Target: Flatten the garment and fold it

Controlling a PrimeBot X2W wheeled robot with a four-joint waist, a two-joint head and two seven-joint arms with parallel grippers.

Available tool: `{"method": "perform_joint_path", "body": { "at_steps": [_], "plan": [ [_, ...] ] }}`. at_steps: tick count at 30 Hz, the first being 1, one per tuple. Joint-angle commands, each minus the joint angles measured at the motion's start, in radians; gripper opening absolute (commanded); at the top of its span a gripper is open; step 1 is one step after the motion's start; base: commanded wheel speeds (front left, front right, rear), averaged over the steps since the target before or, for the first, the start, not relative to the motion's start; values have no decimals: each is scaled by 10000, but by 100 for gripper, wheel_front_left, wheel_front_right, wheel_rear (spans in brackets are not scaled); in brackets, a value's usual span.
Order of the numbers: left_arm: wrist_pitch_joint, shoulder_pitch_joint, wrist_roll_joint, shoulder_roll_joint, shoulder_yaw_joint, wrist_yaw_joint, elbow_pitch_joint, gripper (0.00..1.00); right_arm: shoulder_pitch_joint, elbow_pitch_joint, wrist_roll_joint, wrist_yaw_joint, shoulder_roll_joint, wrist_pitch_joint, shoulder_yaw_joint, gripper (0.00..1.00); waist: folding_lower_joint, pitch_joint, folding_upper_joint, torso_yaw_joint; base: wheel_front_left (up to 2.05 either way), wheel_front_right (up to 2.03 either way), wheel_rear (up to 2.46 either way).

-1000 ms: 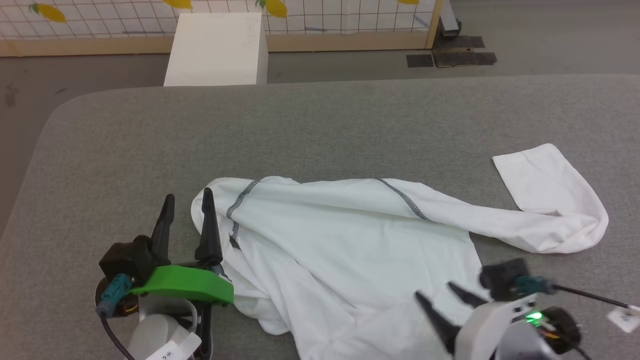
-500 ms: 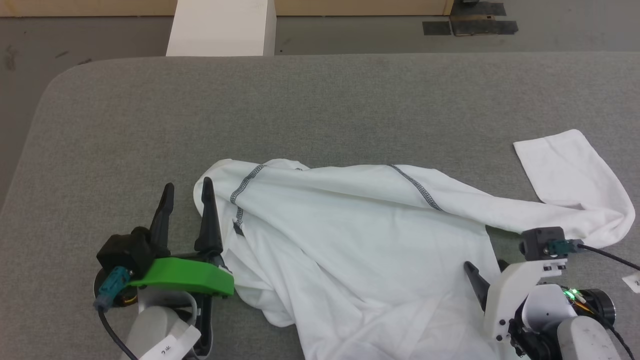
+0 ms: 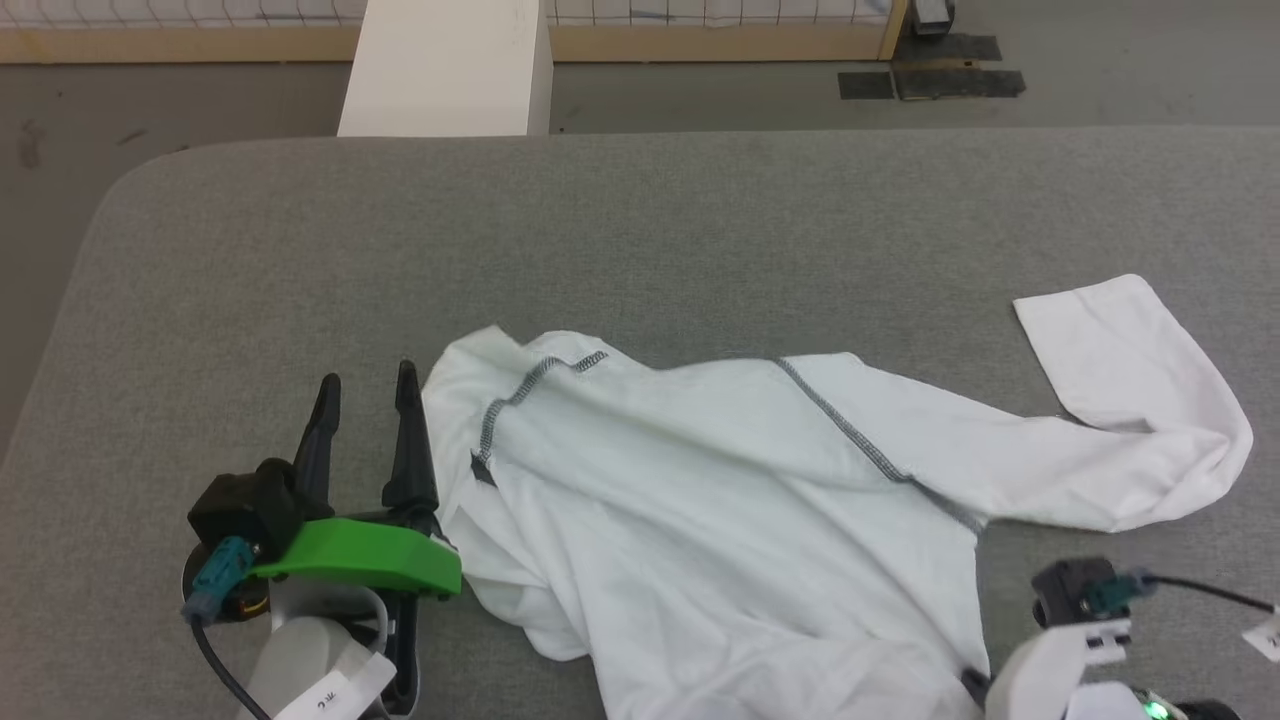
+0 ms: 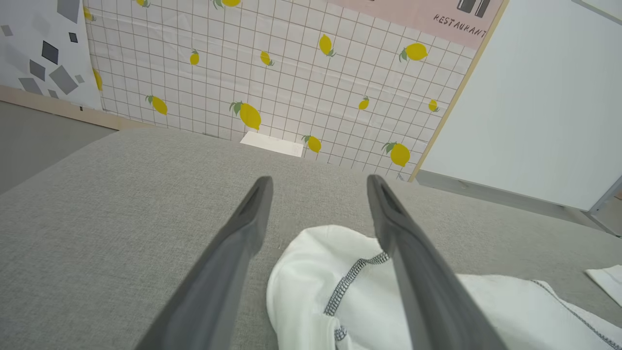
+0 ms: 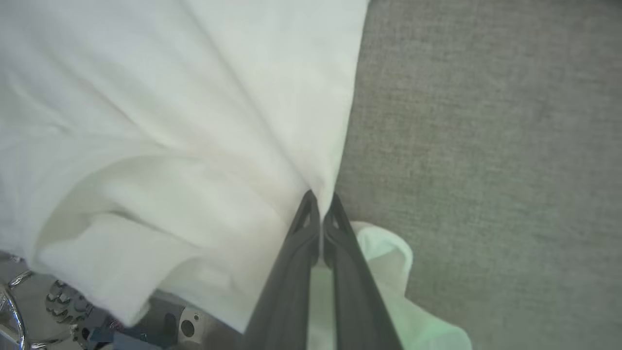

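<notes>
The white thin-fabric shirt with dark grey dotted seams (image 3: 700,480) lies rumpled near the front edge of the grey cloth-covered table (image 3: 640,230). The right gripper (image 5: 320,195) pinches its edge; the left gripper (image 3: 366,375) stands spread just beside its left end.

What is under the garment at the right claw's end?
The grey table shows around the garment, and robot hardware below its raised edge, which the right claw pinches. Anything beneath the flat cloth is covered.
</notes>
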Motion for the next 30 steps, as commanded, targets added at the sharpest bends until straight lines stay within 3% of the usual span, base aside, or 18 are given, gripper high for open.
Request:
{"method": "perform_joint_path", "body": {
  "at_steps": [1, 7, 9, 10, 14, 19, 24, 30],
  "plan": [
    [-45, 58, 96, -24, 64, -28, 22, 100, 670, -162, -31, -17, -25, 304, -190, 0, 0, -224, 0, -172, 0, 0, 0],
    [-45, 236, 118, -25, 80, -33, 38, 100, 1930, -1017, -230, -17, -25, 851, -1115, 0, 0, -535, 0, -388, 0, 0, 0],
    [-45, 287, 120, -25, 71, -41, 56, 100, 2038, -1127, -207, -17, -24, 504, -1265, 44, 0, -620, 0, -437, 0, 0, 0],
    [-45, 316, 122, -25, 68, -44, 67, 100, 2045, -1180, -91, -17, -24, 168, -1335, 100, 0, -660, 0, -461, 0, 0, 0],
    [-45, 369, 129, -25, 36, -54, 97, 100, 1577, -1286, 154, -17, -24, -1595, -1343, 100, 0, -747, 0, -481, 0, 0, 0],
    [-45, 337, 129, -25, -45, -65, 83, 100, 212, -863, -425, -17, -134, -3451, -1137, 100, 0, -688, 0, -435, 0, 0, 0],
    [-45, 203, 129, -25, -156, -92, -10, 100, -1401, 486, -719, -17, -718, -4167, -897, 100, 0, -389, 0, -285, 0, 0, 0],
    [-45, -98, 149, -25, -243, -126, -113, 100, -3335, 2436, -614, -17, -1452, -3904, -297, 100, 0, 154, 0, 8, 0, 0, 0]
  ]
}}
